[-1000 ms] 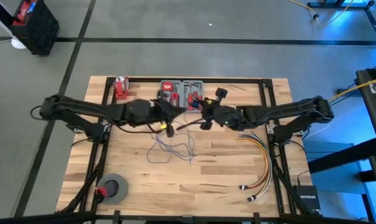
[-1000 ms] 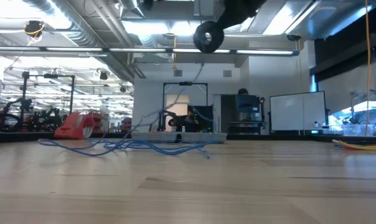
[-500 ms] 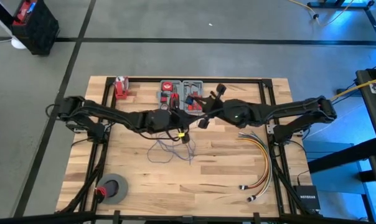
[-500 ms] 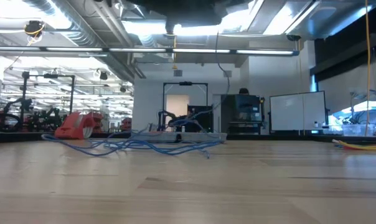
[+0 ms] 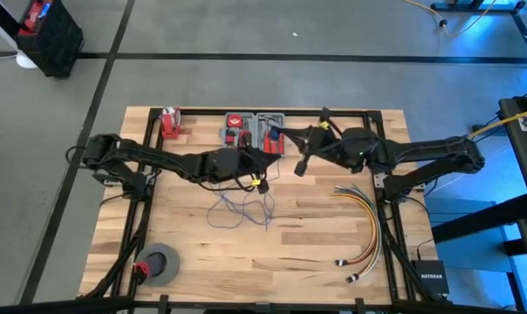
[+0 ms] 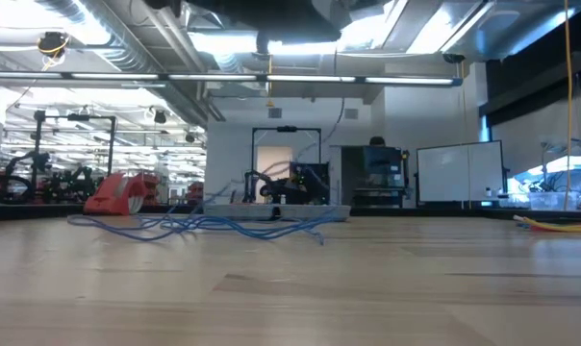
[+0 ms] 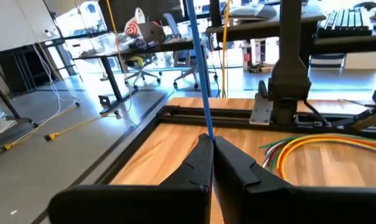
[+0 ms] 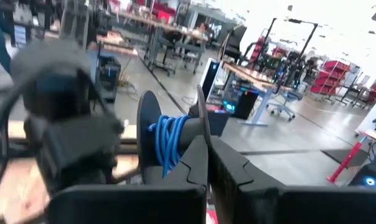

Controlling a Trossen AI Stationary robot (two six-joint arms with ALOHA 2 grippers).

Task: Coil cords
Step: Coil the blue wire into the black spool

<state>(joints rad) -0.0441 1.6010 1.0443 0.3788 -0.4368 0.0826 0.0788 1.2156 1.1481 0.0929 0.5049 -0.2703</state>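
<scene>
The left gripper point(image 5: 262, 181) hangs above the middle of the table point(image 5: 307, 253), its two dark fingers point(image 7: 203, 158) pressed together on a thin blue strand of the cords point(image 7: 199, 74), which runs straight up out of the fingertips in the left wrist view. Just below this gripper in the high view, the rest of the cords point(image 5: 242, 208) lies as a loose tangle of blue-purple loops on the wood, touching the table and spreading a little to the side of the left arm; in the low view the same tangle point(image 6: 204, 225) lies flat along the table top, with one strand rising from it. The right gripper point(image 5: 303, 163) is held close beside the left one, near the far edge of the table, with its fingers point(image 8: 200, 158) shut; right in front of them in the right wrist view is a dark spool point(image 8: 152, 134) with several turns of blue cord wound round it, and whether the fingertips actually clamp the spool's flange cannot be made out. Beyond both grippers, at the table's far edge, stands a grey tool tray point(image 5: 255, 128) with red parts, and a red object point(image 5: 168, 122) stands farther along that edge. Well apart from the right gripper, on its own arm's side, a bundle of yellow, orange and red cables point(image 5: 364, 218) curves across the table, and a grey roll of tape point(image 5: 159, 263) lies at the near corner on the left arm's side.
</scene>
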